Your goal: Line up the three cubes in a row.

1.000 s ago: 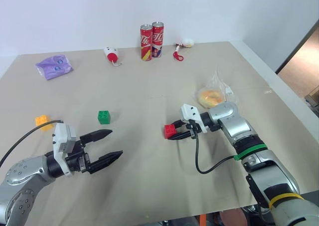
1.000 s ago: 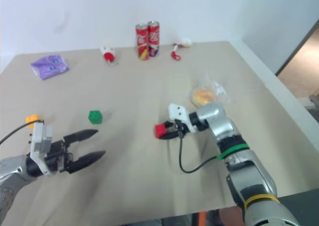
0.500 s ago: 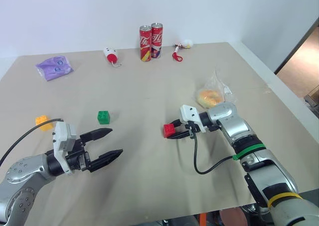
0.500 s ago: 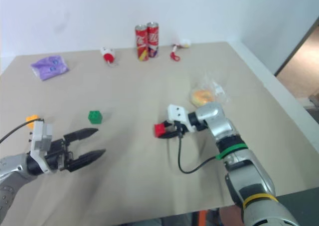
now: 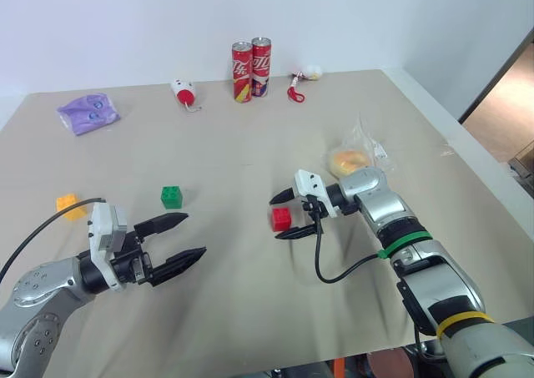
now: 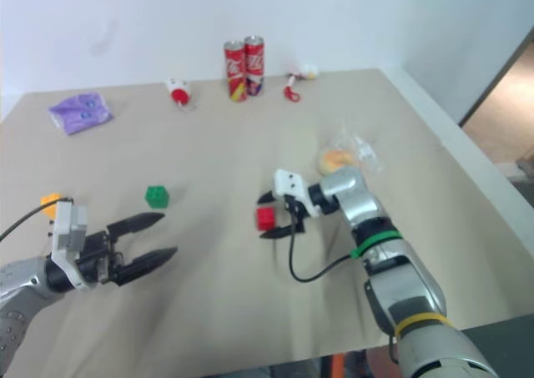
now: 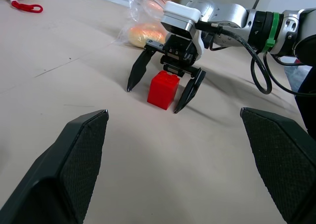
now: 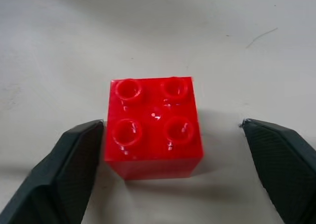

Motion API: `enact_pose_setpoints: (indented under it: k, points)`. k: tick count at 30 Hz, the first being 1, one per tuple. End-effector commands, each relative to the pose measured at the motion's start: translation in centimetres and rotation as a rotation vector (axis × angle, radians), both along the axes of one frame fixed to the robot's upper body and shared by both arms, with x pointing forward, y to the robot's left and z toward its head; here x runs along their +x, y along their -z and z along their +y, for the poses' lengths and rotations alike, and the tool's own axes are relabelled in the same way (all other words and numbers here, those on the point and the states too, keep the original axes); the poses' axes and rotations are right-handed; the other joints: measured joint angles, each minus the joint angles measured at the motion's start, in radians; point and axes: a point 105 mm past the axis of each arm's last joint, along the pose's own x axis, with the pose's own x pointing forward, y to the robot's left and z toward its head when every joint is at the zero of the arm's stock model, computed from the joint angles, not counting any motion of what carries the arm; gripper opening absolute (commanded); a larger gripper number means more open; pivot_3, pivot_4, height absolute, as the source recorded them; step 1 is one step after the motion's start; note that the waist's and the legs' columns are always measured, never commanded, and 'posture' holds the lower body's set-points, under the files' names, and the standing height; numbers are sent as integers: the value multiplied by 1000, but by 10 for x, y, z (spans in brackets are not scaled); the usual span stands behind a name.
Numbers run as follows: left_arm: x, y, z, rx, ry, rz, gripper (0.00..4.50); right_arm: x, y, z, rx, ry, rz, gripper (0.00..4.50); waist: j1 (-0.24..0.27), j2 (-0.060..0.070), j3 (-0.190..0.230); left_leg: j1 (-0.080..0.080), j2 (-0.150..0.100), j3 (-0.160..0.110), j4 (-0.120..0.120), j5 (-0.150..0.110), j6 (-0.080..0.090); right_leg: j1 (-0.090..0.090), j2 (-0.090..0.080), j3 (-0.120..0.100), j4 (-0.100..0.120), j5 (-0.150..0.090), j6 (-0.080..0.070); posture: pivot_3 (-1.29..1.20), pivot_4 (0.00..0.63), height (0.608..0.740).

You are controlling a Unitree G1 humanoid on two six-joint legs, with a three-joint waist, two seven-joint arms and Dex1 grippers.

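The red cube (image 5: 281, 219) sits studs-up on the tan table (image 5: 250, 303) right of the middle. My right gripper (image 5: 275, 219) is open and straddles it, one finger (image 8: 64, 174) close against a side, the other finger (image 8: 281, 169) well apart. The left wrist view also shows the red cube (image 7: 163, 89) between those spread fingers. The green cube (image 5: 172, 196) lies to the left, and the yellow-orange cube (image 5: 67, 204) farther left near the edge. My left gripper (image 5: 194, 234) hovers open and empty at the front left, pointing toward the red cube.
Two red soda cans (image 5: 253, 69) stand at the back. A purple pouch (image 5: 90, 112) lies back left, a red-and-white toy (image 5: 186, 92) next to the cans, a red cord (image 5: 297, 93) to their right. A clear bag with something orange (image 5: 355, 157) lies behind my right gripper.
My right gripper has opened and let go of the red cube, which now rests on the table between its fingers. The left arm has not moved.
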Motion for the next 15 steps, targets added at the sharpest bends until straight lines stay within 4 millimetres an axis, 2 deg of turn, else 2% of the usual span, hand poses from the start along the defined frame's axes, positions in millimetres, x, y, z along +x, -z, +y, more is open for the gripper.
enact_pose_setpoints:
  k: [1,5,10,13,15]
  points:
    - [-3,-8,1,-11,-5,-37,4430,2,-11,-9,-11,-8,0,4487,0,0,0,0,0,0,0,0,0,0,0,0,0,0,0,0,150,740]
    - [-4,-7,6,-17,-17,-27,4430,-4,-17,-36,-67,-22,47,4487,4,0,0,0,-1,0,0,0,0,0,-1,0,0,-1,-2,0,150,740]
    - [-2,-4,26,-8,-89,-4,4430,0,-13,-82,-224,51,-7,4487,5,0,0,0,-2,1,1,0,0,0,-2,1,0,-3,-3,0,150,740]
    - [2,-4,40,0,-178,-17,4430,13,-29,-103,-248,148,-97,4487,5,0,0,0,-2,1,1,0,0,0,-2,1,0,-2,-2,0,150,740]
    - [7,0,51,36,-285,-31,4430,22,-50,-112,-215,215,-156,4487,5,0,0,0,-2,1,2,0,0,0,-3,1,0,-2,-2,0,150,740]
